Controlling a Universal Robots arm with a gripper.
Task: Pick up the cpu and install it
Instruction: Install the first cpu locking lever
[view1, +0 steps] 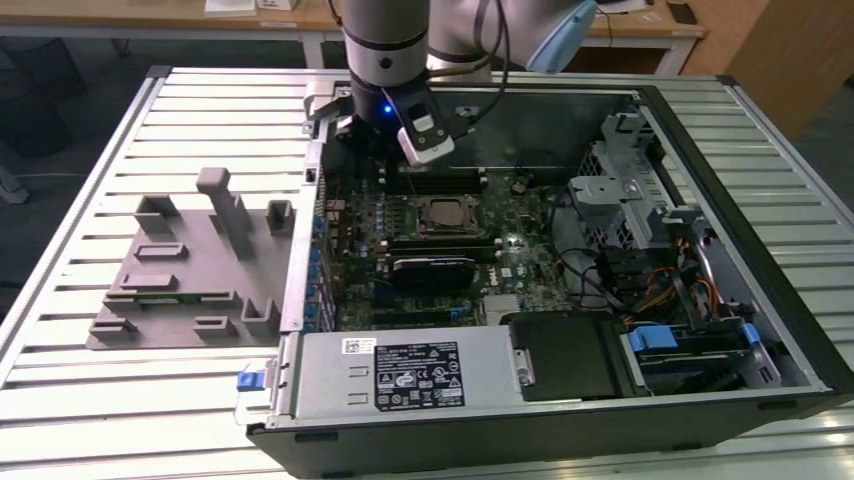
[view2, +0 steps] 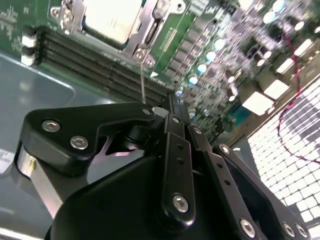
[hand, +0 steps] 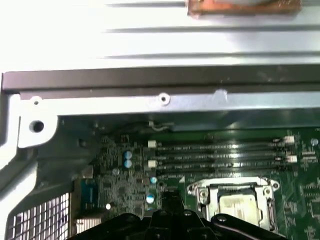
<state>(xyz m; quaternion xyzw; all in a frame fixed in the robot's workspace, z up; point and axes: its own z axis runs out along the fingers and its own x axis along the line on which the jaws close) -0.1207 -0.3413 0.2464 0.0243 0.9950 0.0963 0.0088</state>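
The cpu (view1: 445, 214) lies flat in the motherboard socket, inside the socket's metal frame. Its silvery top shows in both wrist views (view2: 112, 17) (hand: 240, 206). My gripper (view1: 358, 140) hangs over the back corner of the open computer case, toward the exterior view's left, beyond the memory slots (hand: 220, 155) from the socket. Its black fingers (view2: 172, 107) stand together (hand: 170, 202) with nothing visible between them. It is apart from the cpu and above the board.
The case (view1: 747, 200) lies open on a slatted white table (view1: 107, 400). A grey slotted fixture (view1: 187, 270) sits on the exterior view's left. The power supply (view1: 400, 375) and drive cage (view1: 627, 190) fill the case's front and right.
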